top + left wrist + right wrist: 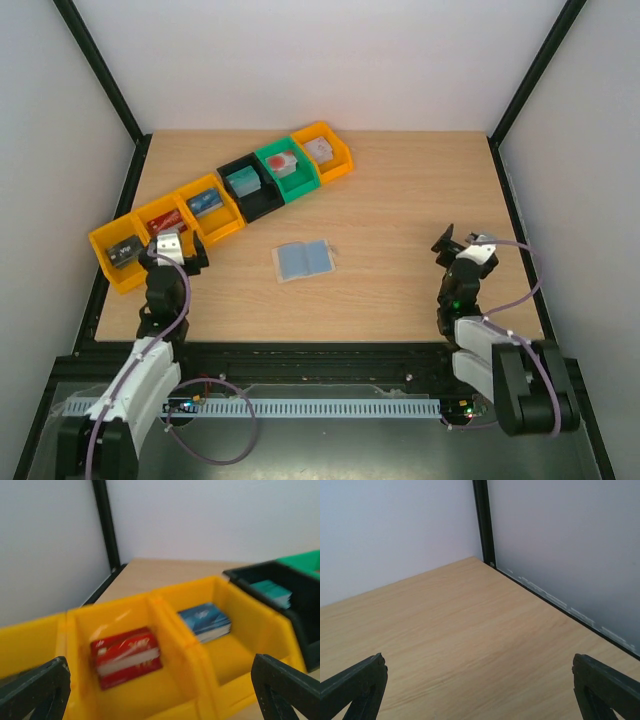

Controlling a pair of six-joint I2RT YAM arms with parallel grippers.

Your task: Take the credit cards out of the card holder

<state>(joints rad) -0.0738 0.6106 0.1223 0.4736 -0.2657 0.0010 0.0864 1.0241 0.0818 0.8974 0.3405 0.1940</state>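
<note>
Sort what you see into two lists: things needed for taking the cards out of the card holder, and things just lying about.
Belongs to the job:
card holder, lying open
left gripper, open
right gripper, open

Just lying about:
row of bins
red cards, blue cards and teal cards inside the bins

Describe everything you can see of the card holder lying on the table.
The card holder is a small flat bifold lying open, light blue inside facing up: two panels joined at a middle fold, a pale cream edge showing at its near-left. It rests slightly skewed near the middle of the wooden table, nearer the robot than the row of bins. Only the table touches it. What its pockets hold is too small to tell.
</note>
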